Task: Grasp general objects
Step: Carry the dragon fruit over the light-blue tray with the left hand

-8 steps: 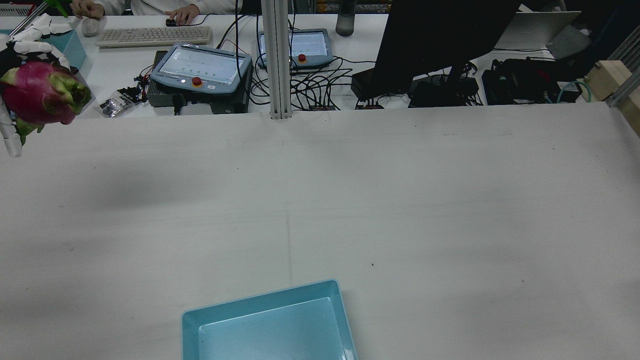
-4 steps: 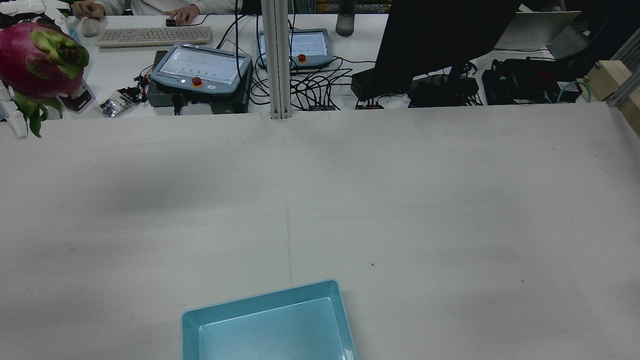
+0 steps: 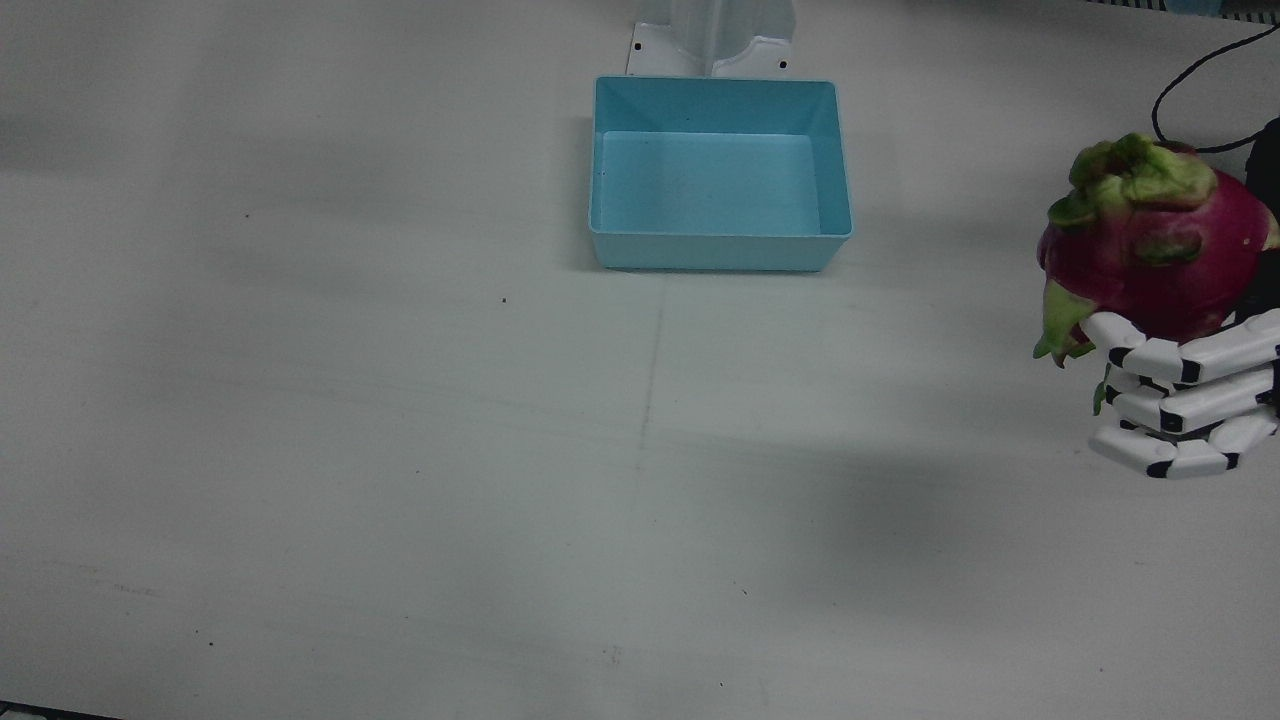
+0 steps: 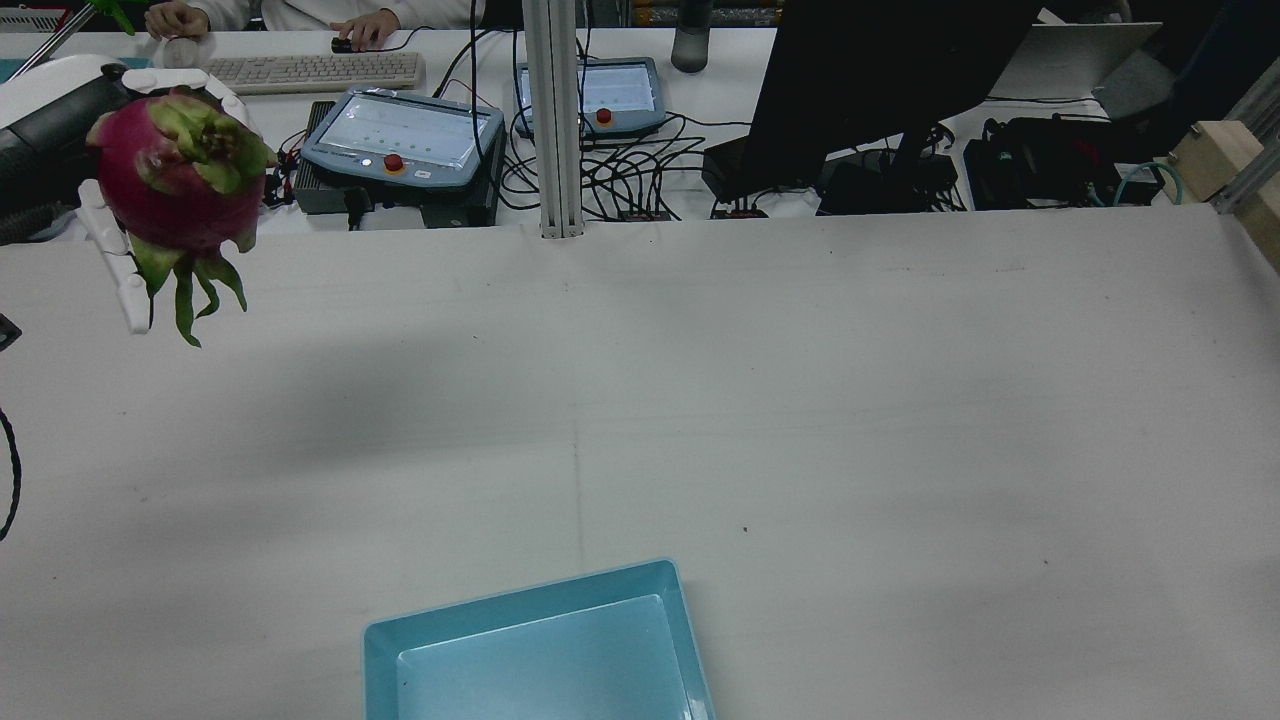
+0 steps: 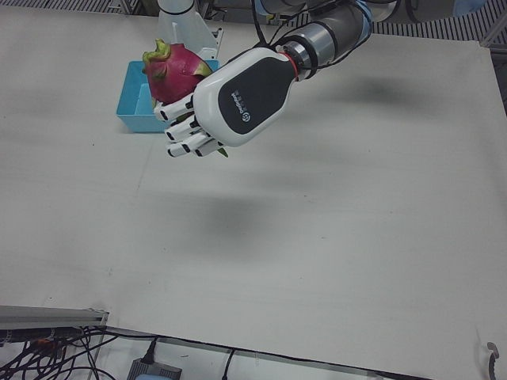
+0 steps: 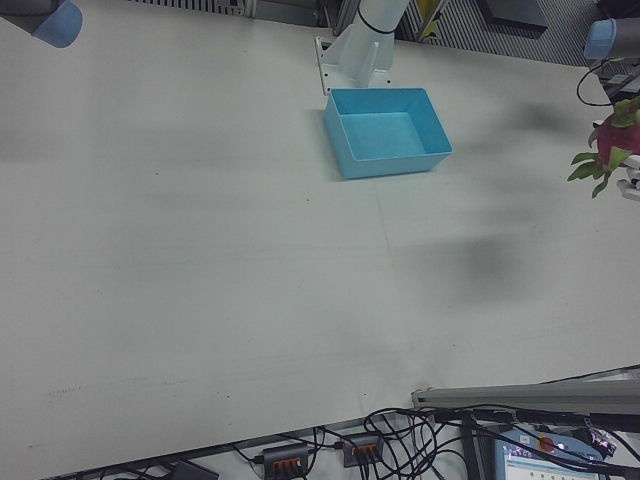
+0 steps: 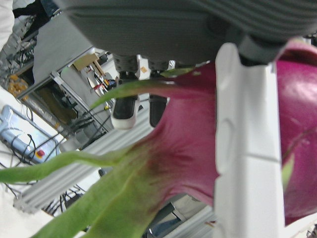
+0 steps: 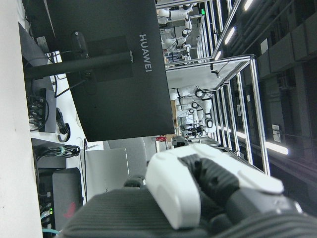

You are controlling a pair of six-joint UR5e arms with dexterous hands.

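We hold one magenta, green-scaled dragon fruit (image 3: 1150, 250) in our left hand (image 5: 230, 103), well above the white surface (image 3: 400, 450) and off to our left side. The white segmented fingers (image 3: 1185, 390) are curled around the fruit's lower flank, gripping it, with the palm behind it; in the left hand view a finger (image 7: 245, 144) lies straight across the pink skin.

The relation that matters next, as we judge it, is fruit to bin. There is one light-blue rectangular plastic bin (image 3: 720, 170), empty, sitting close to the robot's base at the middle of the surface. From the held fruit the bin lies inward, toward our right, and back toward the pedestals, well apart from it. The fruit's long axis is tilted: the leafy crown points roughly up and toward the bin in the front view, while the trailing green scales (image 4: 190, 290) hang down in the rear view.

The left hand is the nearer hand, and the only one over the surface. Our right hand (image 8: 218, 193) shows only in its own camera, aimed at a black monitor (image 8: 99, 64); we cannot tell whether its fingers are spread or curled.

Count: one fruit, one bin, nothing else loose on the surface.
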